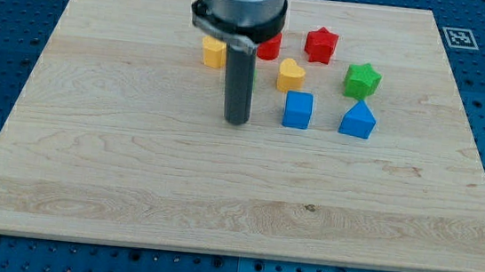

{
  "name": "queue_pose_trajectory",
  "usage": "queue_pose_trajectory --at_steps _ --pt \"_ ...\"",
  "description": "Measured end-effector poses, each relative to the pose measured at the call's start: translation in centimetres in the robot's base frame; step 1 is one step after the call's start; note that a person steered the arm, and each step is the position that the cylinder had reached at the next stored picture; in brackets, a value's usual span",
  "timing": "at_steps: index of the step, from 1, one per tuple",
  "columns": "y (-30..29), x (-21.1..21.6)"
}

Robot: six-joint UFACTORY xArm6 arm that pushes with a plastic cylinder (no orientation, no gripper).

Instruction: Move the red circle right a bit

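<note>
The red circle [271, 48] is near the view's top centre, partly hidden behind the arm's body. My tip [237, 122] rests on the board below and slightly left of it, with a gap between them. A yellow heart [290, 74] lies just below-right of the red circle. A yellow block [214, 52] sits to its left, partly hidden by the arm. A red star [321, 44] lies to its right.
A green star [362, 80] is at the right. A blue cube [298, 109] and a blue pointed block [357, 120] lie below the heart and star. The wooden board [131, 179] sits on a blue perforated table.
</note>
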State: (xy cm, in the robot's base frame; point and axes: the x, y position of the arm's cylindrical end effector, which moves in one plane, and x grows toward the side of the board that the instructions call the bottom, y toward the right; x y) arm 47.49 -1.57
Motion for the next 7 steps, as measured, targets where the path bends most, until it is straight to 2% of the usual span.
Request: queue_pose_trajectory --at_steps 1,2,5,7 --pt "-0.2 6.7" --pt "-0.7 9.2" --pt "-0.7 10.0" --pt "-10.9 4.3"
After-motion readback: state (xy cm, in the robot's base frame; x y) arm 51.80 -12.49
